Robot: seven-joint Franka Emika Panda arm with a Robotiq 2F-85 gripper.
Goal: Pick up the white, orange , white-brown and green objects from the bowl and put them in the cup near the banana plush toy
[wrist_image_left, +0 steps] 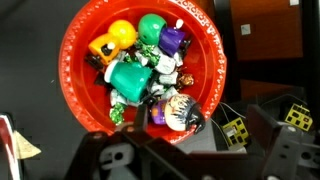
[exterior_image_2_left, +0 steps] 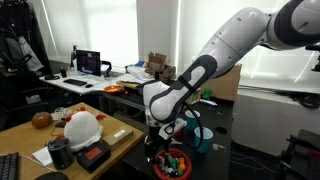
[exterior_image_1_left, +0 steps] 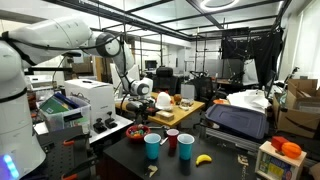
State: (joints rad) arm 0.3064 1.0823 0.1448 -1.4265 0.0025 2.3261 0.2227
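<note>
Fingers hanging over the red bowl of toys.

I am holding the fingers (exterior_image_2_left: 158,140) just above the red bowl (wrist_image_left: 75,90), which is sitting on the dark bench (exterior_image_1_left: 225,168). The fingers are spread wide open. All the views are showing me the toys piled inside the bowl. Among them I am counting one orange-yellow toy (wrist_image_left: 113,40), one round green toy (wrist_image_left: 150,27), one purple toy (wrist_image_left: 175,39), one larger green toy (wrist_image_left: 128,78) and one white-brown toy (wrist_image_left: 176,110). Only an exterior view is showing me three cups standing near the bowl, and the cup (exterior_image_1_left: 186,148) just beside the one yellow banana plush (exterior_image_1_left: 203,158), apart from the bowl.
</note>
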